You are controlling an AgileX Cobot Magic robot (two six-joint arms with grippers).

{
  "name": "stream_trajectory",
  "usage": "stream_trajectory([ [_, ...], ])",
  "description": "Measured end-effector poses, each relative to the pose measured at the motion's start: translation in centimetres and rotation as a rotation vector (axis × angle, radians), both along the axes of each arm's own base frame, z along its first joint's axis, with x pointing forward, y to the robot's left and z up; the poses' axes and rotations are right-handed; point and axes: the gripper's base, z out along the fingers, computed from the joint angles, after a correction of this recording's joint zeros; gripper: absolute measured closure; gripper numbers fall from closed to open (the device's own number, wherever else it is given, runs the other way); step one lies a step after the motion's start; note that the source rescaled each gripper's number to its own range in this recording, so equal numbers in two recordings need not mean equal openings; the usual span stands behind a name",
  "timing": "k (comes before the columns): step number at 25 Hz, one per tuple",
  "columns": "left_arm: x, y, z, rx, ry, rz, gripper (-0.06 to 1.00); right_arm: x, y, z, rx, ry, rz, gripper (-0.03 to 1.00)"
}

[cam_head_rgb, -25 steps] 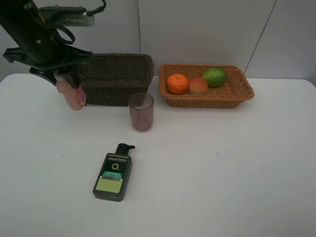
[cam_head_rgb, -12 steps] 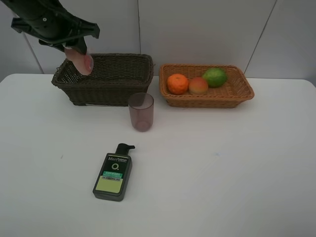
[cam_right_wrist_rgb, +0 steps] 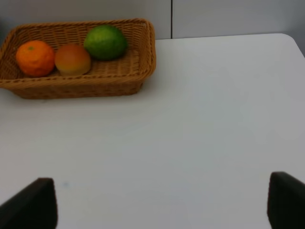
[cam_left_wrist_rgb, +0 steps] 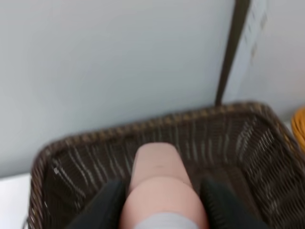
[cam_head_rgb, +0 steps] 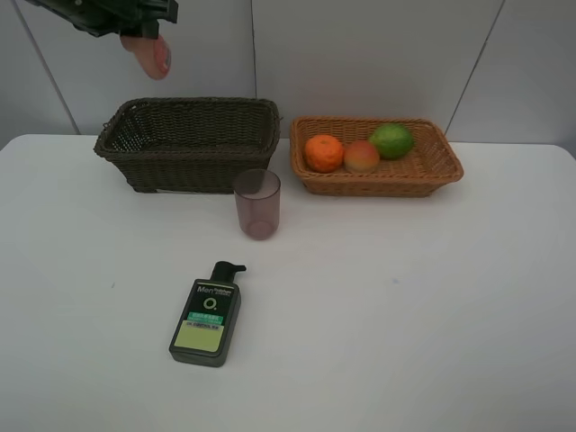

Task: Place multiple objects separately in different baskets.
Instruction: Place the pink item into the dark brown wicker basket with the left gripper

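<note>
High above the left end of the dark brown basket hangs the pink bottle, with my left gripper shut on it. In the left wrist view the pink bottle sits between the black fingers of the left gripper, over the dark basket. The mauve cup stands upright in front of that basket. The pump bottle lies flat nearer the front. The light tan basket holds the orange, peach and green fruit. My right gripper is open over bare table.
The right wrist view shows the tan basket with the orange, peach and green fruit across the white table. A grey wall stands close behind both baskets.
My left gripper has risen with the pink bottle from beside the dark basket's front left corner to high above its left end. Nothing else has moved.
</note>
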Motion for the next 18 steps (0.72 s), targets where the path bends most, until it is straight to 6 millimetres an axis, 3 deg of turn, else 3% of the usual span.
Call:
stream_trajectory([
  [8, 1.9, -0.1, -3.5, 0.019, 0.043, -0.011, 0.50, 0.0, 0.0, 0.0, 0.000, 0.000, 0.000, 0.11],
  [18, 3.4, -0.9, -6.1, 0.009, 0.017, -0.055, 0.50, 0.0, 0.0, 0.0, 0.000, 0.000, 0.000, 0.11],
])
